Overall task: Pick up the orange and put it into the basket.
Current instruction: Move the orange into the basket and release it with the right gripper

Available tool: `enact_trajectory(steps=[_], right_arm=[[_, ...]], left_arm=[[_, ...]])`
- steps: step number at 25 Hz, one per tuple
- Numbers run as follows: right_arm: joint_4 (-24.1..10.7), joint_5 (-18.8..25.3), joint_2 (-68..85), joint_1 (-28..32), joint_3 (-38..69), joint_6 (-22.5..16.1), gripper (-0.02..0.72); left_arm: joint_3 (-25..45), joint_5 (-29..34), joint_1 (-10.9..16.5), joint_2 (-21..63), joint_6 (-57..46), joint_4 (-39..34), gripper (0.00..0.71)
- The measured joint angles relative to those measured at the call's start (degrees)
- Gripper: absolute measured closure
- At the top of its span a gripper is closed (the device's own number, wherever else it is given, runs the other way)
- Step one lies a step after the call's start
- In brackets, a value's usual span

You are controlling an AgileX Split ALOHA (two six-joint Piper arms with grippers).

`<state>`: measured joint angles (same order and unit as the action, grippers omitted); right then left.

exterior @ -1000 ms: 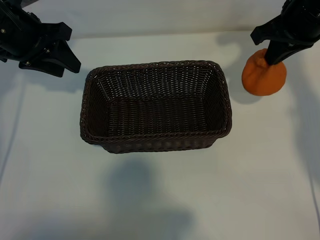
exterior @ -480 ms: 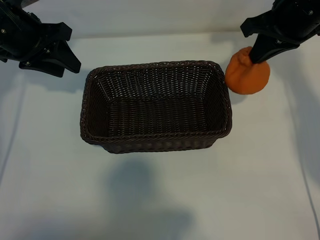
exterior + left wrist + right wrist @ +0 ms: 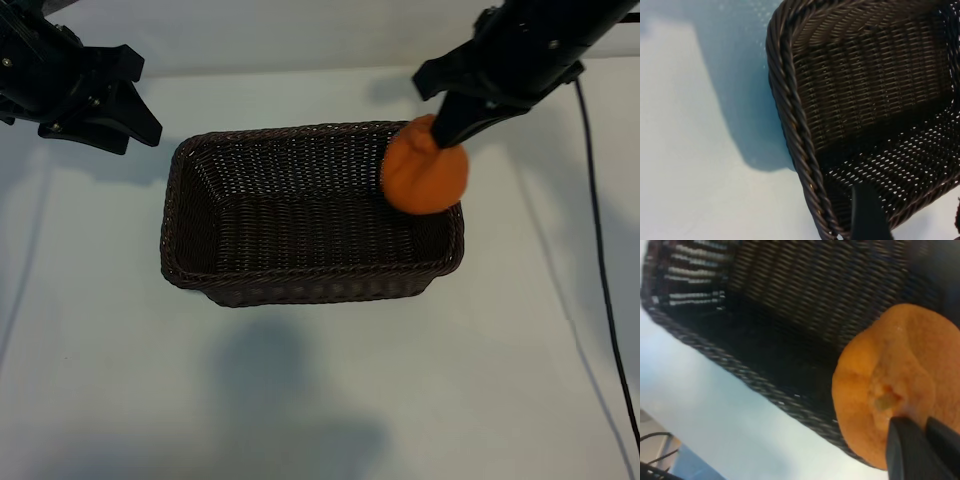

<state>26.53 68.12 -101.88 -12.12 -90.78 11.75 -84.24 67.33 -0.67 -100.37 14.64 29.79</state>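
Right end effector [image 3: 437, 125], orange [image 3: 424, 175] above basket [image 3: 300, 285]

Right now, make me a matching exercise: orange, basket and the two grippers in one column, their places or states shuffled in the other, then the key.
Column one:
1. orange
2. basket
3. left gripper
4. right gripper

Column two:
A. parked beyond the basket's left end, holding nothing
B. standing on the table, nothing lying in it
C. hanging over the basket's right end
D. shut on the fruit's knobbly top

Pairs: 1-C, 2-B, 3-A, 4-D
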Motion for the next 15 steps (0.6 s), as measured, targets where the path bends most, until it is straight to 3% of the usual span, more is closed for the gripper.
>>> enact_trajectory(steps=[8, 15], right_arm=[[5.4, -8.2, 0.0, -3.7, 0.0, -0.1, 0.666], [7.0, -13.4, -0.8, -7.7, 0.0, -0.1, 0.666]], left_arm=[[0.0, 0.0, 0.0, 0.0, 0.1, 0.1, 0.252], [0.0, 0.0, 0.0, 0.0, 0.1, 0.2, 0.252]])
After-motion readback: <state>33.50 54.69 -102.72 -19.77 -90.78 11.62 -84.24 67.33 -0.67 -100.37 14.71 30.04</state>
